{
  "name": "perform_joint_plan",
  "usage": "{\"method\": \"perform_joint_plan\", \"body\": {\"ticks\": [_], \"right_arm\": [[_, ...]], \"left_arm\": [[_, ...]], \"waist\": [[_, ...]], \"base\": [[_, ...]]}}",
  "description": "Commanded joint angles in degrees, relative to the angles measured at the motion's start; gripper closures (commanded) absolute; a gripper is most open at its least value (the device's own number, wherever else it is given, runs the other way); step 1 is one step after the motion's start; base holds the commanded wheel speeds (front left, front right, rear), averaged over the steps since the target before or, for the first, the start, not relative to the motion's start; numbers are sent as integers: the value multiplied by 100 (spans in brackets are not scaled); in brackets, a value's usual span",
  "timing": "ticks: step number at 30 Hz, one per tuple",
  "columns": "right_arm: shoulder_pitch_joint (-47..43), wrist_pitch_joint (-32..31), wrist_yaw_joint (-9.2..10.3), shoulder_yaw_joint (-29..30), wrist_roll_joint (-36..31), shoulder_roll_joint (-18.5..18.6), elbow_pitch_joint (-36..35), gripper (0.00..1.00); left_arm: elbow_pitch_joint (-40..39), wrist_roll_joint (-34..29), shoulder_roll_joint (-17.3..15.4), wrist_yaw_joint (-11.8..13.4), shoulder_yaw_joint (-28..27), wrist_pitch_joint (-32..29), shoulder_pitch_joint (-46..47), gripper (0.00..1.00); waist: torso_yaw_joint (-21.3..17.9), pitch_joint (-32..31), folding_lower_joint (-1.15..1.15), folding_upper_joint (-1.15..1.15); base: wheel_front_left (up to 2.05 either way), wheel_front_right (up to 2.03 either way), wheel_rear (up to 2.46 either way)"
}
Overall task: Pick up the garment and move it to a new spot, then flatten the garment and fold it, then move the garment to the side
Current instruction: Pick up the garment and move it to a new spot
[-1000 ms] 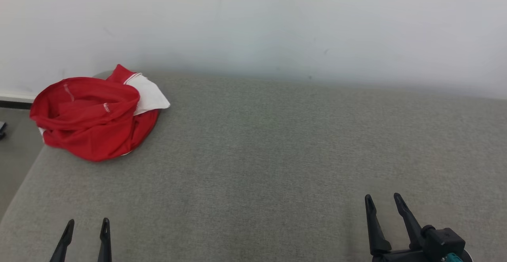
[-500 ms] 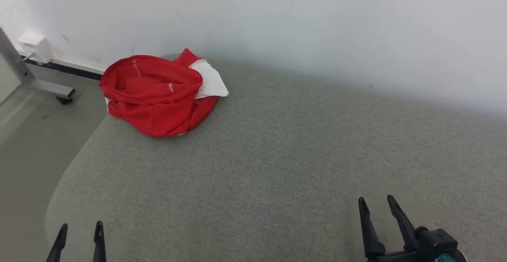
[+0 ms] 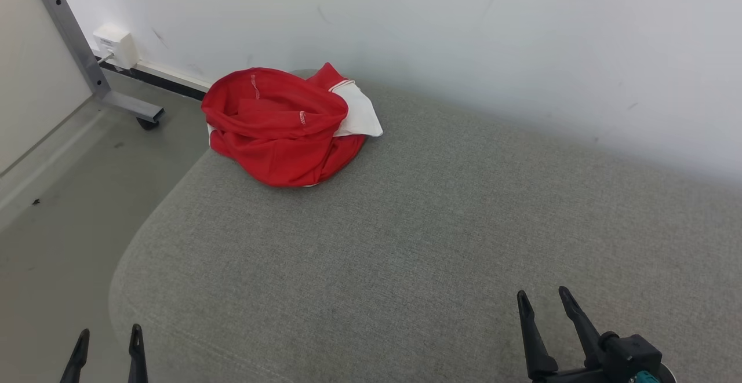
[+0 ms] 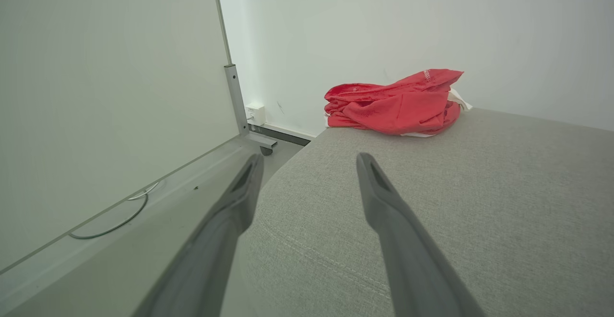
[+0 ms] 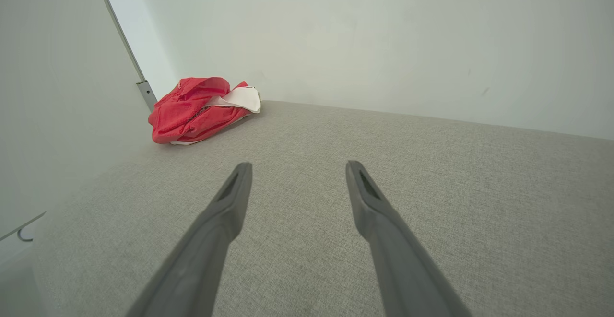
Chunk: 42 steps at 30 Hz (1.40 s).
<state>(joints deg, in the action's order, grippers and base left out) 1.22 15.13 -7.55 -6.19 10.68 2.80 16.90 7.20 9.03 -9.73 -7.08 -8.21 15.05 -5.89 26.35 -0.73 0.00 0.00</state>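
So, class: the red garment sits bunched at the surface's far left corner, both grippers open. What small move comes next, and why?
Probably reach the left gripper forward toward the garment. It lies crumpled and untouched on the grey cushion, well ahead of both open, empty grippers. The left one is on its side; the right gripper is farther off.

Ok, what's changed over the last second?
The head camera and both hands swung left, bringing the floor and a metal frame leg into view. The red garment lies crumpled at the same corner of the grey cushion; left hand and right hand stay open, empty.
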Motion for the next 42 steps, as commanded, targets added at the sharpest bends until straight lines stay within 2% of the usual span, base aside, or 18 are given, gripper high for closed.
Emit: {"method": "perform_joint_plan", "body": {"ticks": [1, 9, 14, 18, 22, 26, 28, 32, 42], "right_arm": [[12, 4, 12, -7, 33, 14, -4, 0], [67, 3, 12, -88, 28, 15, 3, 0], [191, 4, 12, -75, -78, 17, -20, 0], [345, 4, 12, -36, -243, 14, -79, 0], [550, 4, 12, 12, -392, 19, -187, 0], [731, 3, 12, 167, -565, 66, -354, 0], [768, 4, 12, 202, -605, 65, -395, 0], [945, 3, 12, 283, -687, 93, -558, 0], [1182, 3, 12, 399, -760, 62, -867, 0]], "left_arm": [[11, -61, 17, -7, -21, 20, -56, 0], [-12, -24, 72, -2, -107, 20, -42, 0], [-70, 116, 194, 23, -253, 20, 185, 0], [-31, 208, 94, -4, -278, 19, 542, 0], [55, 363, -176, -30, -347, 19, 1135, 0], [184, 522, -579, -43, -302, 9, 1865, 0], [230, 591, -666, -32, -282, -2, 2062, 0], [405, 791, -1102, -39, -253, -147, 2786, 0], [979, 1265, -2117, -35, 276, -706, 3943, 0]], "waist": [[18, -11, 0, 0], [-121, 35, 0, 0], [-477, 189, 0, 0], [-887, 476, 0, 0], [-1342, 901, 0, 0], [-1699, 1383, 0, 0], [-1776, 1503, 0, 0], [-2087, 1980, 0, 0], [-2701, 2614, 0, 0]], "base": [[0, 0, 0], [0, 0, 0], [0, 0, 0], [0, 0, 0], [0, 0, 0], [0, 0, 0], [0, 0, 0], [0, 0, 0], [0, 0, 0]]}}
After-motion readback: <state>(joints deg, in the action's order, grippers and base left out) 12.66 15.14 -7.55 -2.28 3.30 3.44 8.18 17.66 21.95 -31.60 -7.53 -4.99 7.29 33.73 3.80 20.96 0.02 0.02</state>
